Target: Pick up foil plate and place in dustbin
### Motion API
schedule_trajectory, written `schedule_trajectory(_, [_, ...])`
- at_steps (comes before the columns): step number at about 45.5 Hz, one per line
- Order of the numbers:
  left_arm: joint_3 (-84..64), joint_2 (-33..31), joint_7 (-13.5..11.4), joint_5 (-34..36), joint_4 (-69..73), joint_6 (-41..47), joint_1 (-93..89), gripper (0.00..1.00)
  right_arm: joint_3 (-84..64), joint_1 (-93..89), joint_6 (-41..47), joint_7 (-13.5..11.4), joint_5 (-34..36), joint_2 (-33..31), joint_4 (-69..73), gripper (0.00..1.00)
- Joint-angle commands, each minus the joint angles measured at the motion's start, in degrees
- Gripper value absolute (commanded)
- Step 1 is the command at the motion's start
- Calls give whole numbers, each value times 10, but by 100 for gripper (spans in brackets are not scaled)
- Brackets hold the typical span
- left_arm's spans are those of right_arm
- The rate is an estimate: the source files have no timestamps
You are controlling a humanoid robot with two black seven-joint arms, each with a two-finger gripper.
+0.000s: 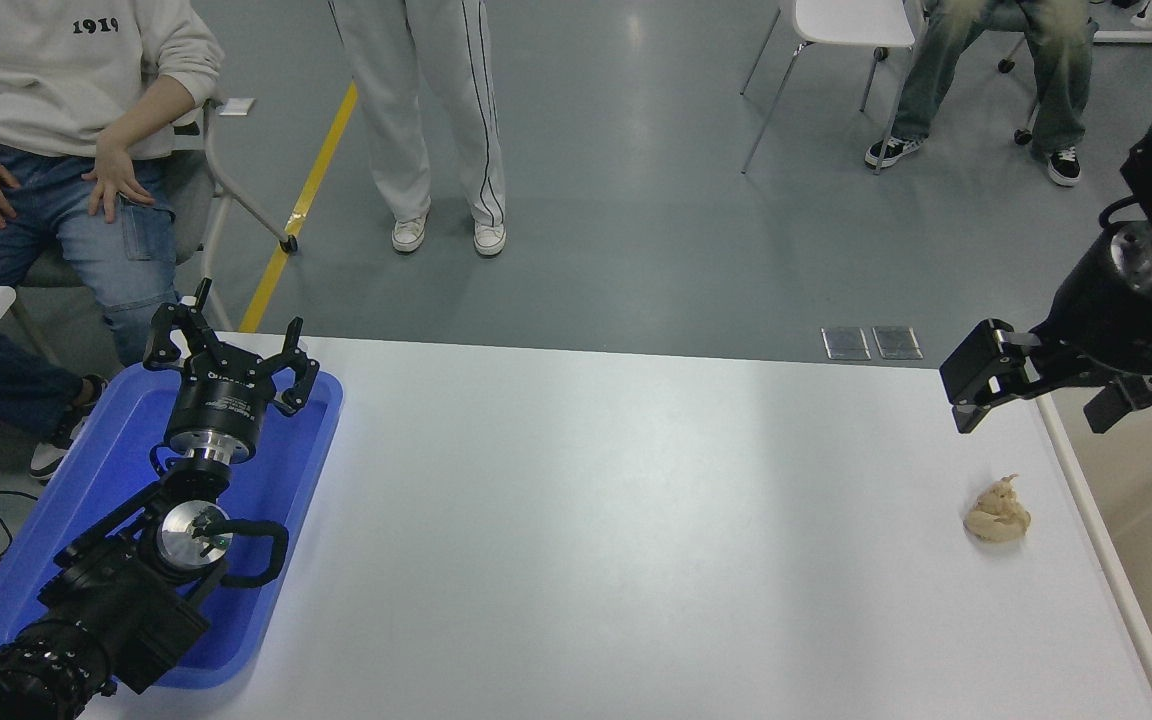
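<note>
The foil plate is out of view. The dustbin [1106, 565] is a beige bin with a pale rim, standing against the table's right end and cut off by the picture's edge. My right gripper [1041, 398] hangs in the air over the table's far right corner and the bin's near rim. It is open, with nothing between its two black fingers [972, 378]. My left gripper [232, 345] is parked at the lower left over a blue tray, open and empty.
A small beige lumpy wad [997, 514] lies on the white table [616, 520] near its right end. The shallow blue tray [276, 480] sits at the left end under my left arm. People sit and stand beyond the far edge.
</note>
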Motion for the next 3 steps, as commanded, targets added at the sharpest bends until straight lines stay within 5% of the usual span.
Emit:
schedule_trajectory(1, [0, 0, 0, 0, 0, 0, 0, 100, 0, 2, 0, 0, 0, 4, 0, 100])
schedule_trajectory(3, [0, 0, 0, 0, 0, 0, 0, 100, 1, 1, 0, 0, 0, 3, 0, 100])
